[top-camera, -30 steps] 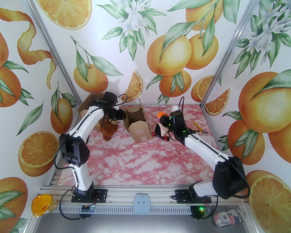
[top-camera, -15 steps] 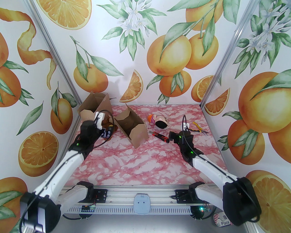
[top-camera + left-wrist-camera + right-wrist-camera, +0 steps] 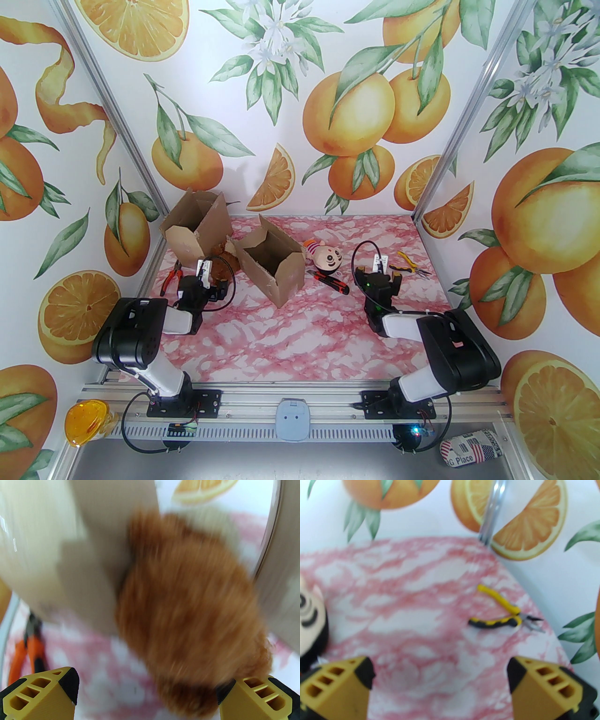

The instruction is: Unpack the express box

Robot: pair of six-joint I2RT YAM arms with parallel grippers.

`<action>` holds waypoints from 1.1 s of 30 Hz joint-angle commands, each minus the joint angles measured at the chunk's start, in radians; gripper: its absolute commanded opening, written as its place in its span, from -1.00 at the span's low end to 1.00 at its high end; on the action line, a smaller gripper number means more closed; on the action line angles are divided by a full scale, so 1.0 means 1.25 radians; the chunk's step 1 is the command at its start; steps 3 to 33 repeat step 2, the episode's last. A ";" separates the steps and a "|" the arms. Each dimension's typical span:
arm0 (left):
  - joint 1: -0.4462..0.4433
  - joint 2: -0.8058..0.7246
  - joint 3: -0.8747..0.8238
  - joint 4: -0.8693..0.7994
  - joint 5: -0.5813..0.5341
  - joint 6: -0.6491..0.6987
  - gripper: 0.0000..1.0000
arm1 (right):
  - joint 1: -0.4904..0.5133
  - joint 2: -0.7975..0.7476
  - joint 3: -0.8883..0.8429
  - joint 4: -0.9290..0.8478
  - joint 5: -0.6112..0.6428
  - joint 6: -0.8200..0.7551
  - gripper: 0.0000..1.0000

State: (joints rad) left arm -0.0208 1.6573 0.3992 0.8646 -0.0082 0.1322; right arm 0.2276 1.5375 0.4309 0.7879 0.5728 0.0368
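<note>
The express box (image 3: 274,267), brown cardboard, lies open on the pink marble table with its flaps spread. A brown furry plush toy (image 3: 220,266) rests on the table against the box's left side; in the left wrist view the plush toy (image 3: 187,620) is blurred and just ahead of my fingers. My left gripper (image 3: 213,285) is open and empty right in front of it, as the left wrist view (image 3: 147,691) also shows. A doll with a striped body (image 3: 326,255) lies right of the box. My right gripper (image 3: 380,276) is open and empty over bare table (image 3: 440,684).
A second open cardboard box (image 3: 197,225) stands at the back left. Orange pliers (image 3: 171,280) lie at the left edge, a red and black utility knife (image 3: 330,282) in front of the doll, yellow pliers (image 3: 408,266) at the right (image 3: 501,613). Walls close three sides.
Both arms have pulled back from the box toward the near edge and folded low. Both grippers have opened wider. The plush toy and the doll now lie free on the table.
</note>
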 commanded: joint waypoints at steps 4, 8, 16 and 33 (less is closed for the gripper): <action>-0.004 -0.002 0.029 0.069 0.006 0.002 1.00 | -0.010 0.002 0.018 0.019 0.017 0.010 0.99; -0.004 -0.002 0.029 0.069 0.006 0.002 1.00 | -0.010 0.002 0.018 0.019 0.017 0.010 0.99; -0.004 -0.002 0.029 0.069 0.006 0.002 1.00 | -0.010 0.002 0.018 0.019 0.017 0.010 0.99; -0.004 -0.002 0.029 0.069 0.006 0.002 1.00 | -0.010 0.002 0.018 0.019 0.017 0.010 0.99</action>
